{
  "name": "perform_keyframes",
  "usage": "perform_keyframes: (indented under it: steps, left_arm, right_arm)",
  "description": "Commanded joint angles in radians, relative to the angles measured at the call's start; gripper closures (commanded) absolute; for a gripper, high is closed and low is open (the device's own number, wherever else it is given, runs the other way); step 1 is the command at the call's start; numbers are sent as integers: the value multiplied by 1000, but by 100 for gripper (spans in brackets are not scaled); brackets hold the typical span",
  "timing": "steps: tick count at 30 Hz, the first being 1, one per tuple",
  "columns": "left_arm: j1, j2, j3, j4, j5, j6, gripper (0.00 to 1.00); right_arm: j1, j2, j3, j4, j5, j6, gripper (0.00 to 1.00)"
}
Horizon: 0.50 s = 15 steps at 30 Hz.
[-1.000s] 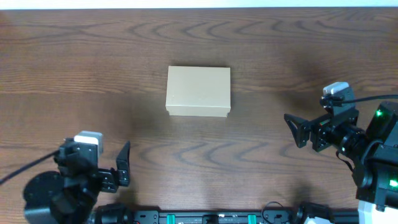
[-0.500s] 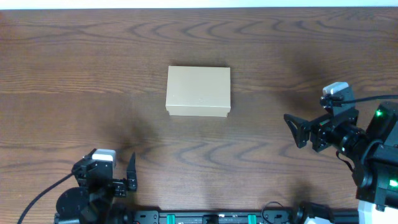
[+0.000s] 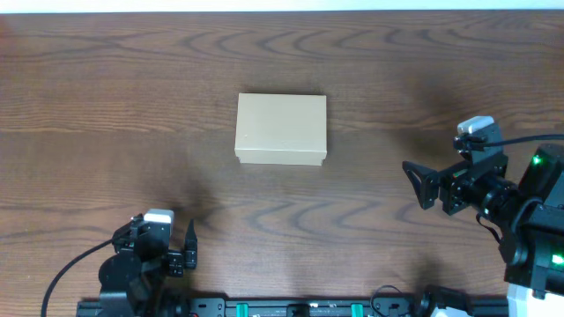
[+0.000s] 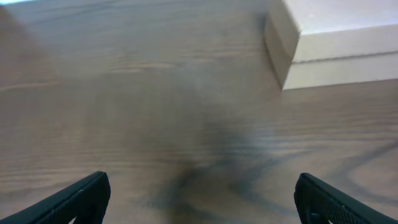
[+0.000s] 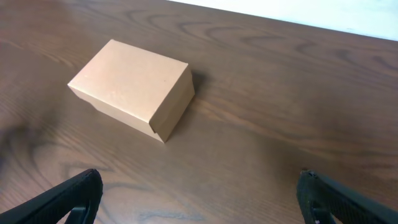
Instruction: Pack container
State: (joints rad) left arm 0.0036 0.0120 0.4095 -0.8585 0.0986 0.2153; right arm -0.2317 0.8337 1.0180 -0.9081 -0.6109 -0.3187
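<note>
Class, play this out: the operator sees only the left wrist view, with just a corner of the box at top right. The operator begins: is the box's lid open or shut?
Observer: Shut. From overhead the box shows a flat, closed top.
Operator: Where are the right fingers?
Observer: At the right side of the table, pointing toward the box and well apart from it.
Operator: Are they open?
Observer: Yes. The right wrist view shows them spread wide, with nothing between them.

Overhead straight down; wrist views low, oblique; all share container (image 3: 281, 129)
</note>
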Motion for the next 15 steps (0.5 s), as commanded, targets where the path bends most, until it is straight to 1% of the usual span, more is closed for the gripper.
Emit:
perform_keyframes:
  steps: [1, 9, 15]
  left_arm:
    - [-5, -8, -32, 2, -29, 17, 5]
    - [-5, -8, -95, 2, -29, 17, 5]
    - [-5, -8, -100, -10, -33, 26, 5]
  right_arm:
    - [-6, -2, -5, -2, -14, -11, 1]
    - [-6, -2, -5, -1, -14, -11, 1]
    - [-6, -2, -5, -2, -14, -11, 1]
